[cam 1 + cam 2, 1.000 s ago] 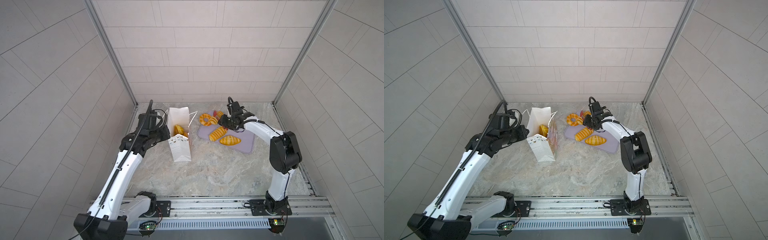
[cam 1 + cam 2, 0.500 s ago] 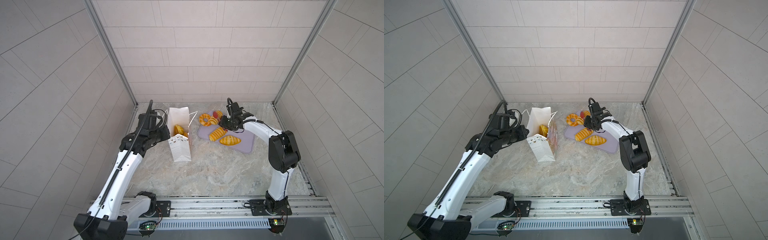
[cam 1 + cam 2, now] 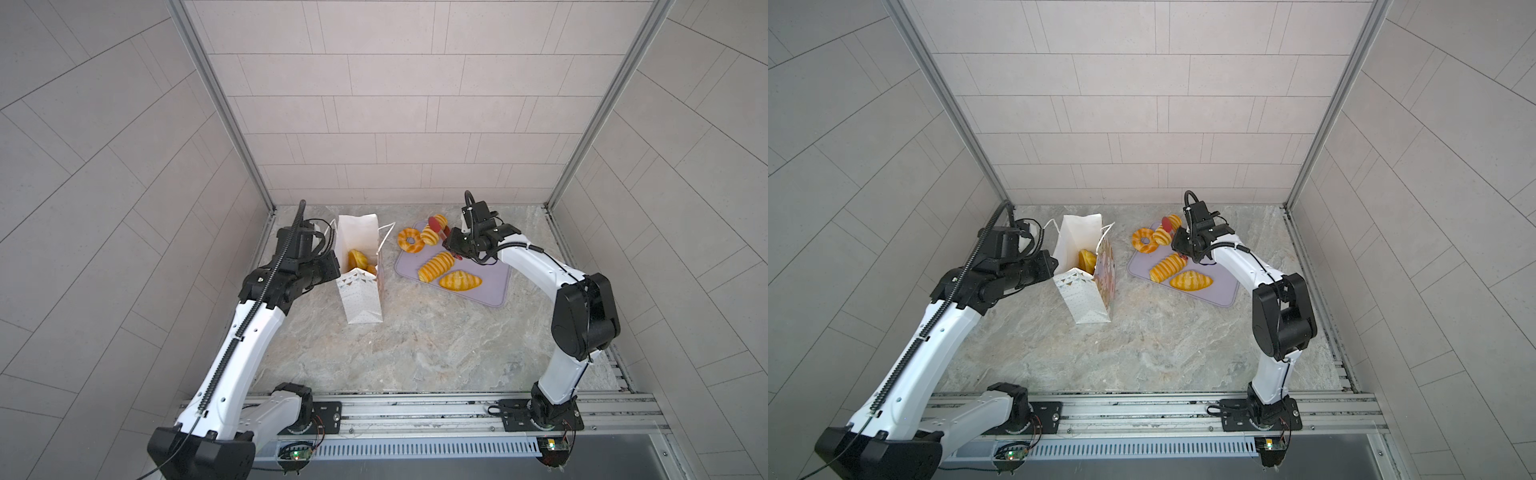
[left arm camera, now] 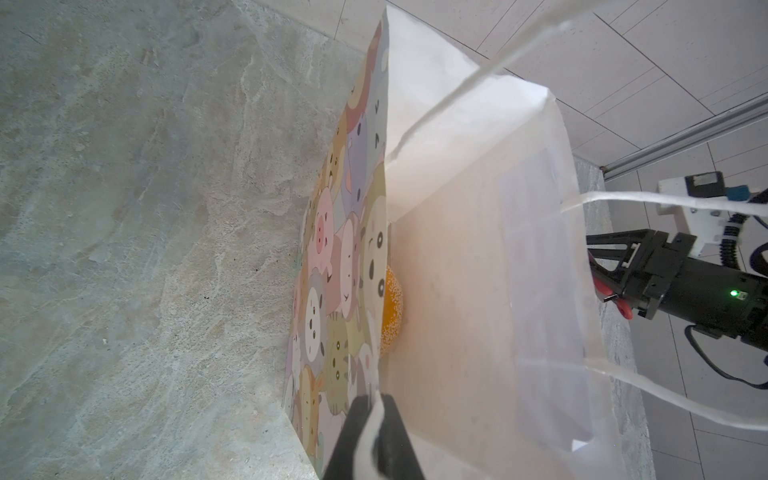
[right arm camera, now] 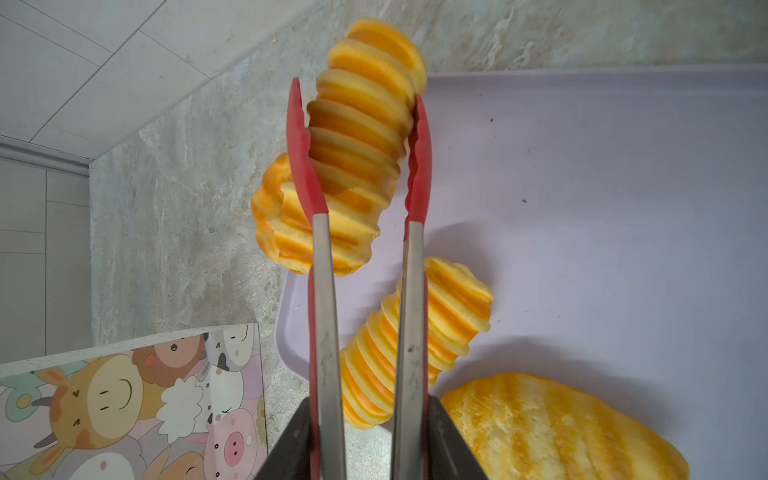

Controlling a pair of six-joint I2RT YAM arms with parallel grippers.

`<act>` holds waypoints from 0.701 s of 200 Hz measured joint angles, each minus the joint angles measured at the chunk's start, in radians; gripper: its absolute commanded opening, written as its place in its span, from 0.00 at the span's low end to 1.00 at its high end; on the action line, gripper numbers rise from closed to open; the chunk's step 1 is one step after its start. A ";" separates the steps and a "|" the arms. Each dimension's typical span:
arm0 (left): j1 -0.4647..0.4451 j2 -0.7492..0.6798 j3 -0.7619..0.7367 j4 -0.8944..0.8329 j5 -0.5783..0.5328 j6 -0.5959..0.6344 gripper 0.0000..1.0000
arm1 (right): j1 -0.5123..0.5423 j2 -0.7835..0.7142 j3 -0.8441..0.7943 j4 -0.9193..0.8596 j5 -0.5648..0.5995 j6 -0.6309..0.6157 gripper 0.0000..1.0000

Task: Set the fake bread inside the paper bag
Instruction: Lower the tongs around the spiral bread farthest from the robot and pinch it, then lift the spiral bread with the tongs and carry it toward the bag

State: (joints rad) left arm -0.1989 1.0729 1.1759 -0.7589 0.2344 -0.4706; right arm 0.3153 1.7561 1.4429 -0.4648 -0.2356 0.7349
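Clamping red-tipped tongs (image 5: 325, 291) in the right claw (image 5: 370, 440), pinching a striped loaf (image 5: 361, 124) lengthwise between their tips at the corner of the lilac tray (image 5: 582, 208), while gripping the rim of the paper bag (image 4: 478, 216), leftward of the loaf, with the left claw (image 4: 374, 440).

Two white-and-black robot arms. The left arm (image 3: 253, 332) stretches forward in a long slant, and the left pincer (image 4: 374, 415) is pinched tight on the rim of the paper bag (image 4: 457, 270). The right arm (image 3: 536, 266) rises, bends at its dark elbow and reaches toward the middle. The right pincer (image 5: 370, 424) squeezes the tongs (image 5: 324, 299).
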 measured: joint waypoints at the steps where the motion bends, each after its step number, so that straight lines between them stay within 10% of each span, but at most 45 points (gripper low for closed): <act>1: 0.000 0.000 0.000 0.000 0.000 0.000 0.11 | 0.000 -0.002 0.000 0.000 0.000 0.000 0.39; 140: 0.000 -0.003 0.000 -0.005 -0.006 0.000 0.29 | -0.007 -0.288 -0.044 -0.082 0.058 -0.099 0.38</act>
State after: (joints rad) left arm -0.1989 1.0695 1.1759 -0.7639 0.2287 -0.4709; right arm 0.3084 1.4681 1.3987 -0.5468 -0.1772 0.6361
